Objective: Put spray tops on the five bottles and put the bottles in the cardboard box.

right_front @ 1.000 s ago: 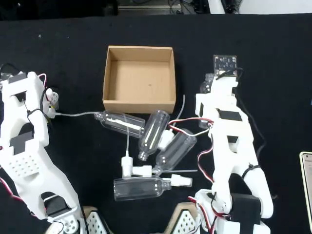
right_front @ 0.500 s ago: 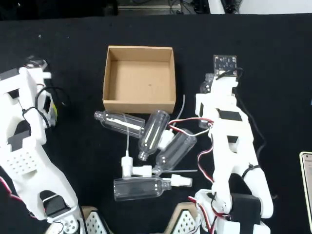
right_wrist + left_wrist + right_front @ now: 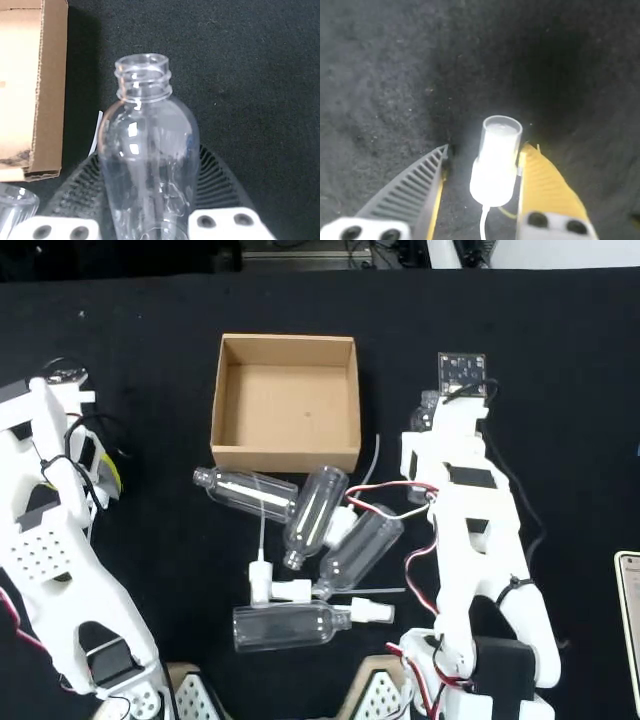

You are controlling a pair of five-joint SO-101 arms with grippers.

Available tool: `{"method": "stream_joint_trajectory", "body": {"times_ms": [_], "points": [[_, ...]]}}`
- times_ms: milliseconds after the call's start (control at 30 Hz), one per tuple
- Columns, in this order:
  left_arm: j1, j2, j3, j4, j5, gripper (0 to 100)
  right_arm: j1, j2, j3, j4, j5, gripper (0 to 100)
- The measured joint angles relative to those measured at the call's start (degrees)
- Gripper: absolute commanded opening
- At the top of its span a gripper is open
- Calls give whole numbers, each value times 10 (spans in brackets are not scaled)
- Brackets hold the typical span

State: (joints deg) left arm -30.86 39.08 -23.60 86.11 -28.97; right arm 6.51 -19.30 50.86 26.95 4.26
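My left gripper [image 3: 484,147] is at the table's far left, closing on a white spray top [image 3: 495,160] whose clear cap [image 3: 65,371] shows past the arm in the high view. Its thin tube hangs back toward the wrist. My right gripper [image 3: 150,155] is shut on a clear bottle [image 3: 147,150] with a bare, open neck, just right of the cardboard box [image 3: 285,457]. The right arm [image 3: 465,510] hides that bottle from above. Several capless clear bottles [image 3: 315,505] lie in a heap in front of the box, which holds nothing.
Loose spray tops [image 3: 262,575] with thin tubes lie among the heaped bottles, one [image 3: 370,612] by the neck of the nearest bottle [image 3: 290,627]. The box's side wall [image 3: 30,85] is close beside the held bottle. Black cloth covers the table.
The left arm opened its gripper wider around the spray top on the table; its tube left the spot beside the bottles, and the wrist swung up and back. The right arm stayed still.
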Motion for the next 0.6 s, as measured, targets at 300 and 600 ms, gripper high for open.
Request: {"method": "stream_joint_trajectory", "body": {"times_ms": [300,600], "points": [[2,1,-5,19,-50,109,0,0,0,0,0,70],[10,2,-7,28,-52,61,0,0,0,0,0,70]]}}
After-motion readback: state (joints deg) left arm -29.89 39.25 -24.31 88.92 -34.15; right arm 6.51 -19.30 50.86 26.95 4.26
